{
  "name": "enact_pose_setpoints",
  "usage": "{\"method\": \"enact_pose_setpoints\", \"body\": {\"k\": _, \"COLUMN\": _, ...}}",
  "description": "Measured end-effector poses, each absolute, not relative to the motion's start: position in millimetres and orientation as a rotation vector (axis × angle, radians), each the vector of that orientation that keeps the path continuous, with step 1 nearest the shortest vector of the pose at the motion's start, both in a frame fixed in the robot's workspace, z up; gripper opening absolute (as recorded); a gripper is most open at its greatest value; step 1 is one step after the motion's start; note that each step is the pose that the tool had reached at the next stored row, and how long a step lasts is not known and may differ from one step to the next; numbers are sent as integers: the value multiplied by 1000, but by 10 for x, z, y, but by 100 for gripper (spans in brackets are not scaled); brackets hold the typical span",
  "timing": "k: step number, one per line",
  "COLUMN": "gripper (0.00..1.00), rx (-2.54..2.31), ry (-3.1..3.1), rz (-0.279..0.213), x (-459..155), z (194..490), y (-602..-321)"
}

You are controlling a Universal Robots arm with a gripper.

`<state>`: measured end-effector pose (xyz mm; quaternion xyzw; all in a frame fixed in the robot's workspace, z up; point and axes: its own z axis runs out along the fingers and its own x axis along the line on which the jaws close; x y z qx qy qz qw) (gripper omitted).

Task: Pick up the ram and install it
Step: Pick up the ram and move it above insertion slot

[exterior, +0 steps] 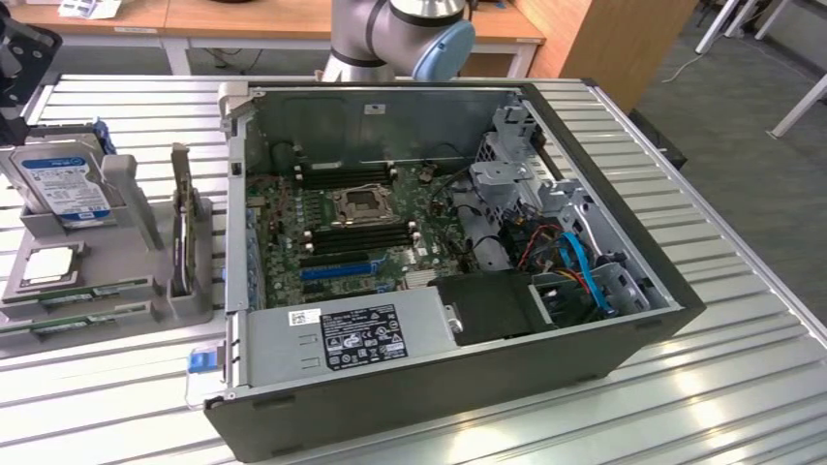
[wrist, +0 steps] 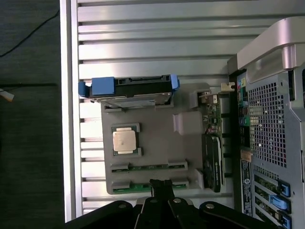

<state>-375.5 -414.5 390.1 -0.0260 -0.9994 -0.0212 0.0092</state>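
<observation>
The gripper (wrist: 161,183), fingers pressed shut with nothing between them, hangs directly over a ram stick (wrist: 131,187), a long, thin green board seated in the edge slot of a gray holder tray (wrist: 157,143); the tips are well above it, not touching it. Just beyond the gripper, a second ram stick (wrist: 147,167) sits in the parallel slot. Farther from the gripper rests a square processor chip (wrist: 124,140) in its recess, and at the tray's far end a hard drive (wrist: 131,90) with blue brackets stands on edge. An expansion card (wrist: 212,157) stands upright along the tray's side, between the sticks and the open computer case (exterior: 621,329), which lies toward the exterior view's right. Inside the case are the motherboard (exterior: 387,232), its black memory slots (exterior: 362,237) and a labeled power supply (exterior: 349,334). Everything rests on a slatted metal table (exterior: 723,387).
</observation>
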Motion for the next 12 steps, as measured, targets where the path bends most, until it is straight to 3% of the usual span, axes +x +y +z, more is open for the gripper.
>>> {"method": "enact_pose_setpoints", "body": {"k": 12, "gripper": 10, "rx": 149, "ry": -3116, "rz": -65, "x": -3755, "z": 3902, "y": -4145}}
